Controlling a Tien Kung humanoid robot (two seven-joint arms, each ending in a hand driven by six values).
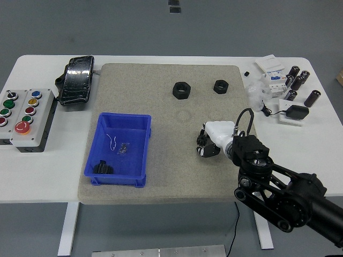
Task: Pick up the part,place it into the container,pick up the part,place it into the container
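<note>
My right hand (206, 145), white with black fingertips, is down on the grey mat right of centre. Its fingers are curled around a small black gear (201, 140), which sits on the mat and is mostly hidden by them. The blue container (141, 152) stands on the mat's left half, well to the left of the hand. It holds another black gear (102, 168) in its near corner, plus a white wire hook and some small bits. My left arm does not show.
Two black hex nuts (181, 90) (220, 85) lie at the mat's far side. A button box (24, 115) and a black pedal (77, 79) sit at the left. Capacitors, a breaker and a charger (292, 112) crowd the table's far right corner.
</note>
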